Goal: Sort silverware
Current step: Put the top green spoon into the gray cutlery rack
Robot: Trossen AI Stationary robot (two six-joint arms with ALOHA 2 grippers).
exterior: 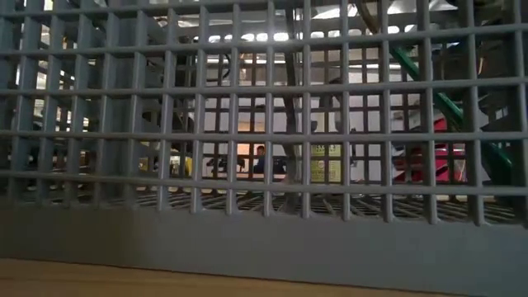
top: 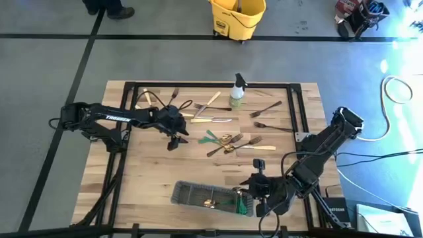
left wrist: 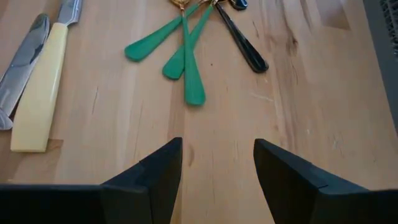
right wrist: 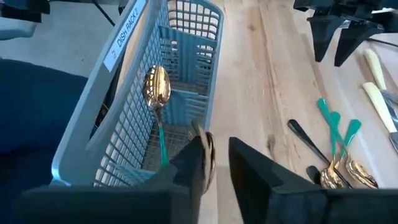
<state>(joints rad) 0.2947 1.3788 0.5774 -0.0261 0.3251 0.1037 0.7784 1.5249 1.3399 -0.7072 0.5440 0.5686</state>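
Silverware lies loose on the wooden table: three green-handled pieces (left wrist: 186, 62) with a dark-handled one (left wrist: 245, 43), a gold cluster (top: 231, 142), and more at the back (top: 205, 112). My left gripper (left wrist: 217, 162) (top: 175, 141) hangs open over bare wood just short of the green handles. The grey mesh caddy (top: 198, 193) (right wrist: 180, 81) lies near the front edge. A gold spoon (right wrist: 155, 87) with a green handle stands in it, bowl up. My right gripper (right wrist: 216, 146) (top: 250, 194) is at the caddy's right end, nearly shut around a gold piece (right wrist: 208, 152). My right gripper has the gold piece's edge (right wrist: 207, 155) between its two fingers, lying against one finger (right wrist: 189, 165). A thin strip of table shows between the piece and the other finger (right wrist: 249, 165). The fingers hide the rest of the piece. It is beside the caddy's rim (right wrist: 211, 74).
A small spray bottle (top: 237, 91) stands at the back middle of the table. A cream-handled knife (left wrist: 40, 93) lies near my left gripper, another (top: 254, 148) by the gold cluster. Dark forks (top: 268, 109) lie at the back right. A yellow bucket (top: 238, 16) stands on the floor beyond.
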